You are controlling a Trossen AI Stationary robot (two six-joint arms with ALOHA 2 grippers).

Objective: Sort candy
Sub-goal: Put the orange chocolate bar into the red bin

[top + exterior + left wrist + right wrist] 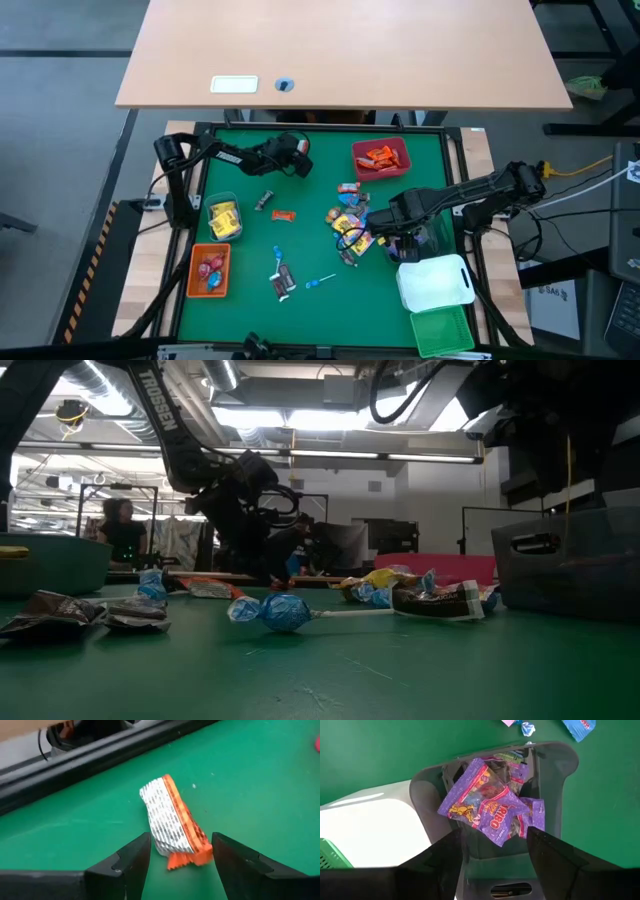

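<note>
Green mat [300, 240] is holding six bins: red [381, 158], orange [209, 270], white [435, 283], green [443, 331] and two clear ones. Left gripper [180, 862] is hovering with jaws open around one orange-and-silver candy [172, 822] lying on the mat. Right gripper [492, 851] is hanging open over a clear bin [550, 765] with about three purple packs [482, 802] inside. Loose candy pile [350, 225] is sitting mid-mat.

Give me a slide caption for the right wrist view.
Right gripper open above the clear bin of purple candy.
</note>
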